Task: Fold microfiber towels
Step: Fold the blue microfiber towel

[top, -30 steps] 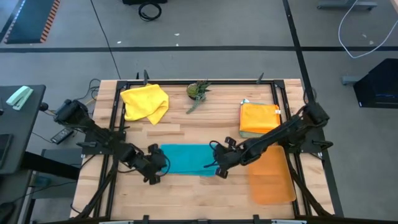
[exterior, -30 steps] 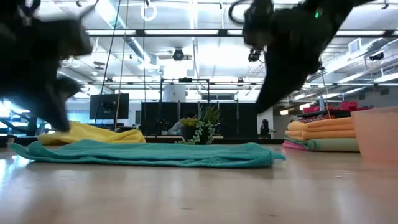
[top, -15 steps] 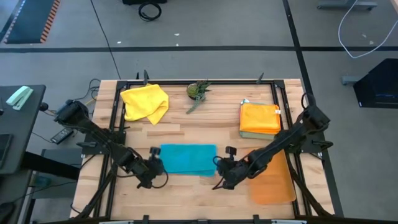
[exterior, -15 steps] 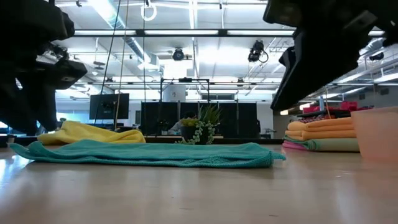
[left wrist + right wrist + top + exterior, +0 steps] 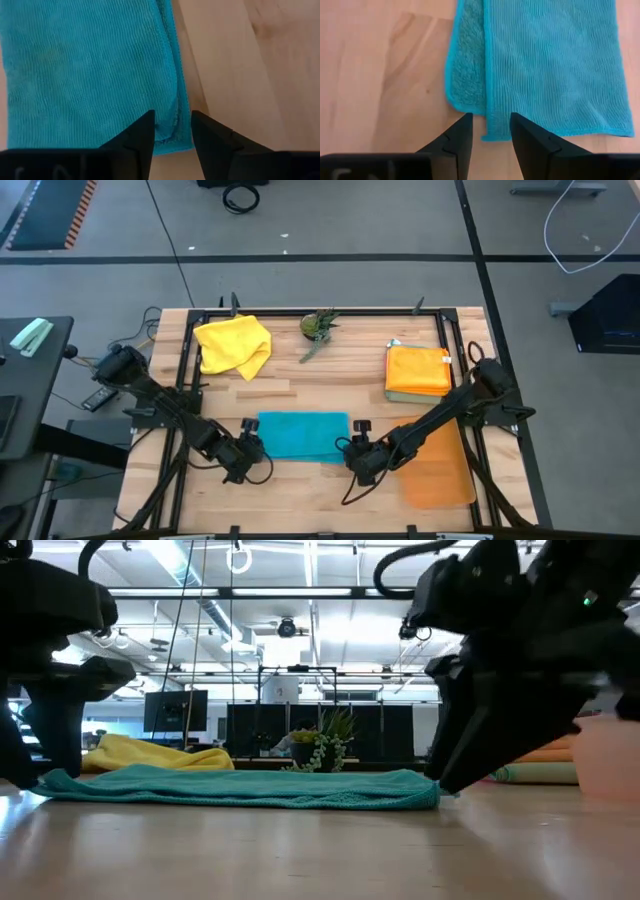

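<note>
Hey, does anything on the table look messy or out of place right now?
Two things. The yellow towel lies crumpled at the far left, not folded. The teal towel is folded, but the right wrist view shows its layers misaligned: the bottom layer sticks out past the top one. The stack of towels at far right looks neat.

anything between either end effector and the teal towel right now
Nothing visible. The left end effector and the right end effector each sit open right at a near corner of the teal towel, with only bare table around them.
</note>
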Tool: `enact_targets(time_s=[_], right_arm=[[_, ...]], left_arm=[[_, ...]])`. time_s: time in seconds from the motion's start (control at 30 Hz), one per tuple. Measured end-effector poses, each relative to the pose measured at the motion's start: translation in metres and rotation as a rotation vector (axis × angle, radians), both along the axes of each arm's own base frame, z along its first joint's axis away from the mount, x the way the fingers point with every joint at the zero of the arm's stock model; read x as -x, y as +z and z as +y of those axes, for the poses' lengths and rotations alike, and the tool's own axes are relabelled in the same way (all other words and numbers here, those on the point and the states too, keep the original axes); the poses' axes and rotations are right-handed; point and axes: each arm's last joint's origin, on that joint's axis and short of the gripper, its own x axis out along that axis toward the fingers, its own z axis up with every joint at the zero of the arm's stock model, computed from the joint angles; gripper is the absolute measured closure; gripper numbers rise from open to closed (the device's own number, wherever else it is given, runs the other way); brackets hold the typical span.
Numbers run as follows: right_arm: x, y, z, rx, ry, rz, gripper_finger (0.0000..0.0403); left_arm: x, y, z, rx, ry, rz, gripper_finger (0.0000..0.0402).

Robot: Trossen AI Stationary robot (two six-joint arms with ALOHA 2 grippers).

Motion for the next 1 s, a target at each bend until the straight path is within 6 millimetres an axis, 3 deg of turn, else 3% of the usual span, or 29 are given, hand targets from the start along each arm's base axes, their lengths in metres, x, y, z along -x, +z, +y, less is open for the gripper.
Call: enact_targets(time_s=[0.47,1.0], right_arm=[[-0.001,-0.006,-0.007,0.009,-0.035,0.041,0.0272],[0.0,-0.006,-0.008,0.01,-0.045,0.053,0.031]], left_arm=[[0.0,-0.003,0.0,0.006,0.022,0.009,0.0283],[-0.004,-0.004,0.009,0.004,0.087,0.029,0.0338]])
